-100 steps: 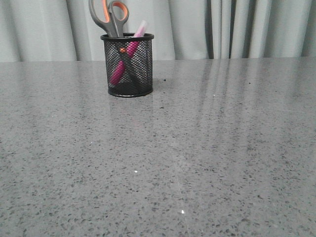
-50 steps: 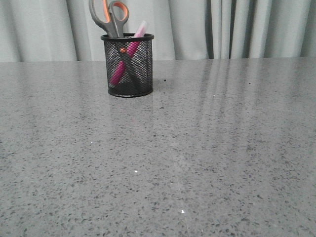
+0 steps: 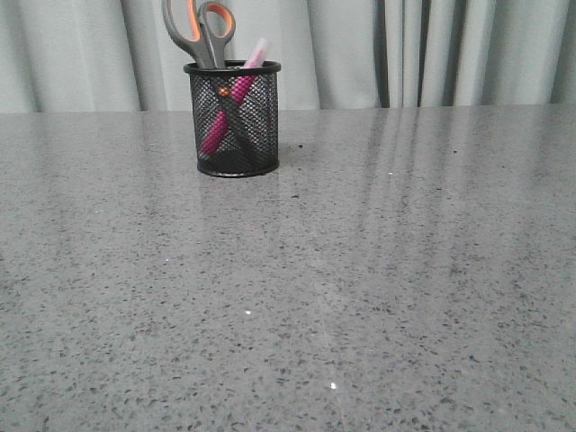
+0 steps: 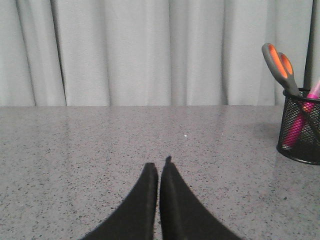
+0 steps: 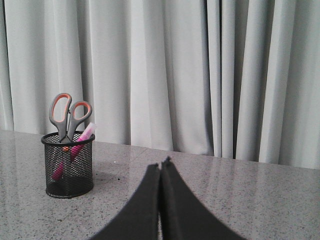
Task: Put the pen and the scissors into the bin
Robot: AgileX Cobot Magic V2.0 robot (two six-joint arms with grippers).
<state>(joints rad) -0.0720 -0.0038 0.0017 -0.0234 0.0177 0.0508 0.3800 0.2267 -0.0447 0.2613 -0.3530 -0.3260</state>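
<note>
The black mesh bin (image 3: 236, 121) stands at the far left of the table. Inside it the scissors (image 3: 200, 34) stand blades down, grey-and-orange handles above the rim. The pink pen (image 3: 227, 112) leans beside them, its whitish cap poking out. The bin (image 4: 301, 127) with scissors (image 4: 280, 65) and pen (image 4: 300, 122) also shows in the left wrist view, and the bin (image 5: 68, 165), scissors (image 5: 67, 114) and pen (image 5: 75, 150) in the right wrist view. My left gripper (image 4: 158, 166) is shut and empty, low over the table. My right gripper (image 5: 160, 165) is shut and empty too. Neither arm shows in the front view.
The grey speckled tabletop (image 3: 360, 270) stretches wide in front of the bin. Pale curtains (image 3: 432, 49) hang behind the table's far edge.
</note>
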